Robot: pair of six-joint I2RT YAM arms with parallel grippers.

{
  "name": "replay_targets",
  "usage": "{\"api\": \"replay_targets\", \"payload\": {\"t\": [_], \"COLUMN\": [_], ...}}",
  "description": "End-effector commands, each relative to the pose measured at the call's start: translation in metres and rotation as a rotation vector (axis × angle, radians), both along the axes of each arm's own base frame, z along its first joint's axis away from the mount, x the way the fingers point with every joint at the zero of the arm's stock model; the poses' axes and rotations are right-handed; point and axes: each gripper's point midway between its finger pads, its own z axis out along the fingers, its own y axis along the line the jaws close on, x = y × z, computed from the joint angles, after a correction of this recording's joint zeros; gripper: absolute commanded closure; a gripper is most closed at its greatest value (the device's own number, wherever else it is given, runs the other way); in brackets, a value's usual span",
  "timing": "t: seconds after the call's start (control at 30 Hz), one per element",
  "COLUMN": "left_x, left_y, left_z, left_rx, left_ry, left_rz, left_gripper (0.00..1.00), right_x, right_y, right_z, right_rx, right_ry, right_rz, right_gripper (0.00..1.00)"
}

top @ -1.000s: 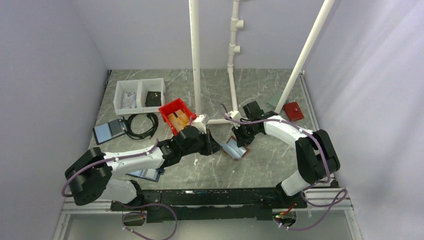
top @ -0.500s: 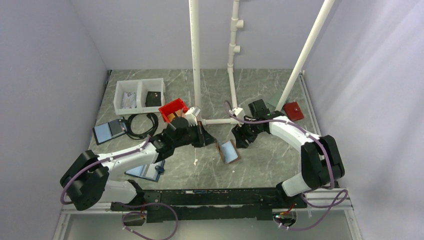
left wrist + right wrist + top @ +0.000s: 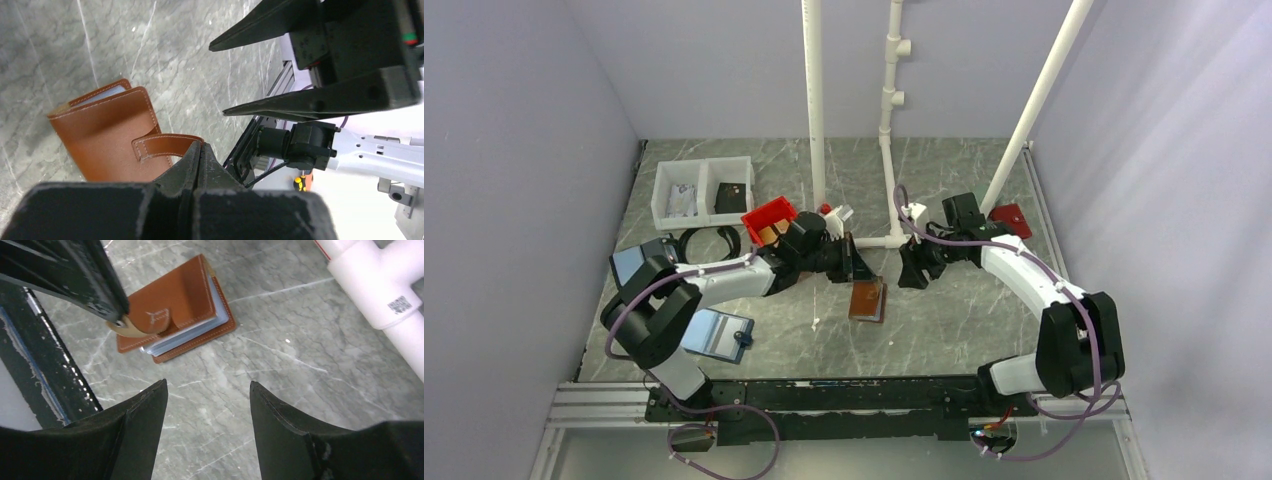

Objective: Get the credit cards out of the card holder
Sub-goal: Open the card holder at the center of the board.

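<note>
The card holder is brown leather and lies folded shut on the marble table, outer cover up. Pale edges of the credit cards show between its covers. My left gripper is shut on the holder's strap, pinching the end of the strap at its fingertips and lifting it off the cover. My right gripper is open and holds nothing. It hovers over bare table just right of the holder.
White PVC pipes stand behind both grippers, one close to my right wrist. At the back left are a red bin, a white two-part tray and a black cable coil. Blue-edged folders lie left, a red wallet right.
My right gripper opened, let go of the holder and rose. The holder went from open, blue panel showing, to folded shut, and shifted left.
</note>
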Motion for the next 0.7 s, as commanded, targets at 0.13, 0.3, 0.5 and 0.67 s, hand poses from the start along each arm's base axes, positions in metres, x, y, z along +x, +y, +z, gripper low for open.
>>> {"api": "replay_targets", "payload": {"t": [0.13,0.3,0.5,0.67], "left_x": [-0.008,-0.024,-0.043,-0.046], "left_y": [0.033,0.084,0.128,0.149], "left_z": [-0.002,-0.041,-0.081,-0.071], "left_rx": [0.096,0.276,0.434,0.447], "left_ry": [-0.023,0.024,0.098,0.063], "left_rz": [0.081,0.207,0.315,0.384], "left_gripper": [1.0,1.0,1.0,1.0], "right_x": [-0.011,-0.013,-0.017,-0.021], "right_y": [0.014,0.017,0.019,0.023], "right_z": [0.005,0.002,-0.001,-0.002], "right_rx": [0.08,0.072,0.072,0.082], "right_ry": [0.043,0.051,0.062,0.069], "right_rz": [0.064,0.077,0.098,0.126], "right_gripper": [0.37,0.38,0.38,0.38]}}
